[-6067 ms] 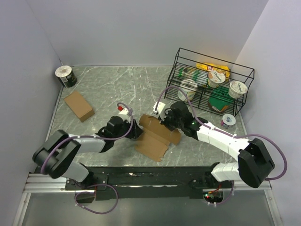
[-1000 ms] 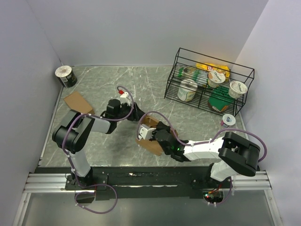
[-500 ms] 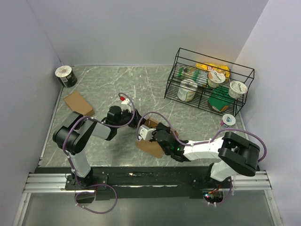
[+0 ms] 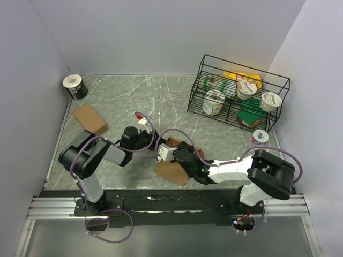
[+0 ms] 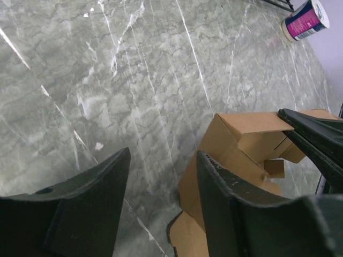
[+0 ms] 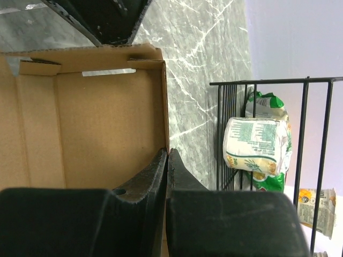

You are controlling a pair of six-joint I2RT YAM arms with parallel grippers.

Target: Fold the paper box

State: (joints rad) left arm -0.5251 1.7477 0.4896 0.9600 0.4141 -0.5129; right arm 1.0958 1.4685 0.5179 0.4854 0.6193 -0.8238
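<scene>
Findings against the earlier frames:

- **Paper box:** The paper box (image 4: 172, 172) was a broad sheet at mid-table six seconds ago. It now sits nearer the near edge and is partly erected.
- **Right gripper:** The right gripper (image 4: 172, 151) has come round from the far side and is clamped on one wall.
- **Left gripper:** The left gripper (image 4: 151, 142) was drawn back toward the far edge a second ago. It has returned to just beside the box.

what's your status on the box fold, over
Left gripper open by the paper box. Right gripper shut on its wall. Box part-formed. Spare cardboard well off left.
</scene>
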